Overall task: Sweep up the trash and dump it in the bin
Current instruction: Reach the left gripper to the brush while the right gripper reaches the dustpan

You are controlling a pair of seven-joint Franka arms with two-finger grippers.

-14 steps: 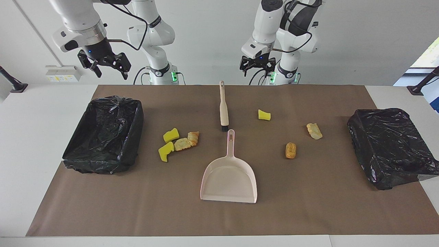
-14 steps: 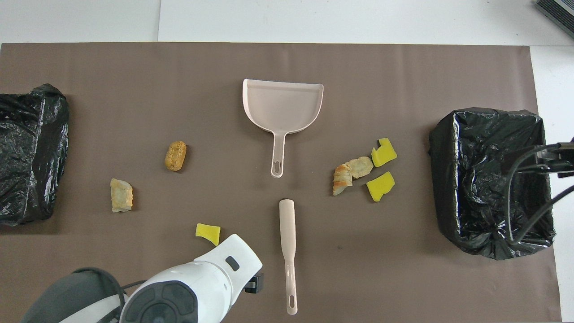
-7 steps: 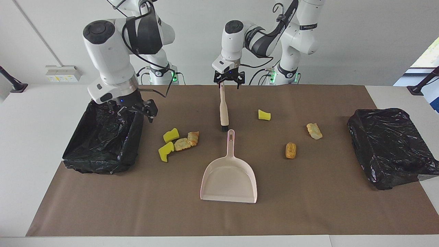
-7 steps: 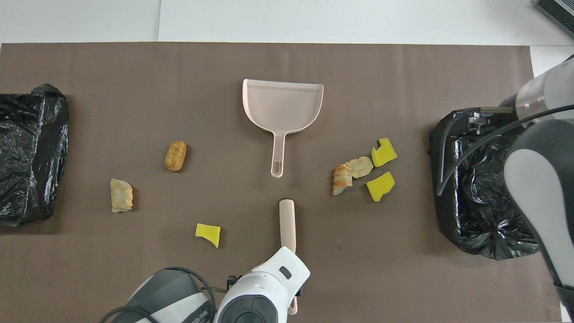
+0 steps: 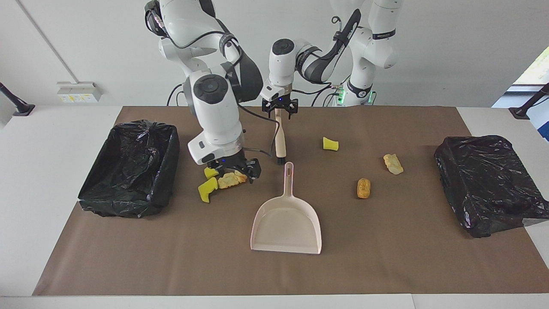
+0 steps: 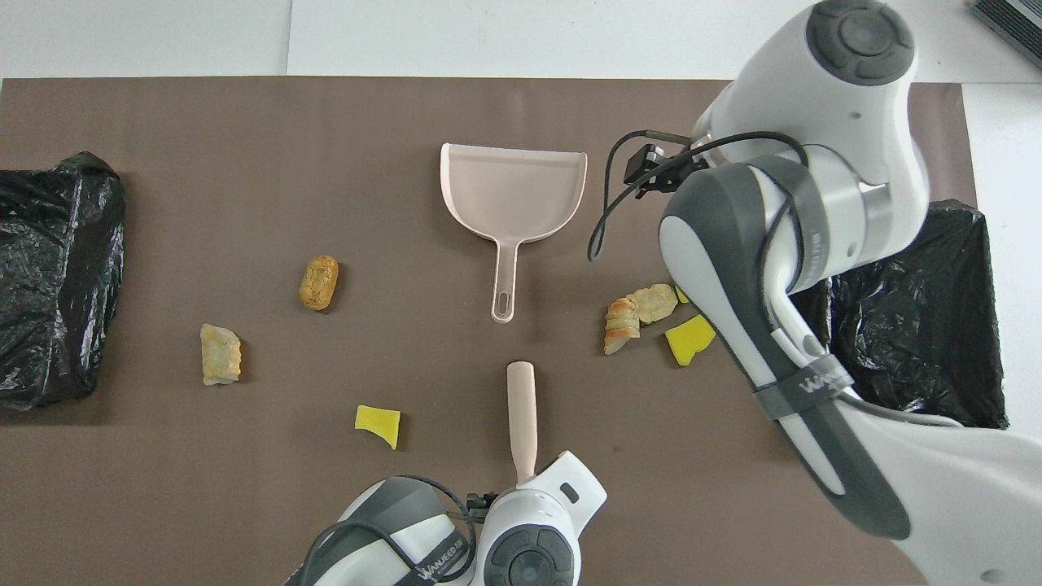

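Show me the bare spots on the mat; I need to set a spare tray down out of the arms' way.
Free: the wide strip of mat between the dustpan and the table's edge farthest from the robots, and the patch between the orange lump and the closed bag. Crowded: around the scrap cluster under the right gripper, and by the brush, where the left gripper is.

White wall (image 5: pixel 450 51), white table (image 5: pixel 51 141) under brown mat (image 5: pixel 386 257), daylit window (image 5: pixel 536 68) at edge
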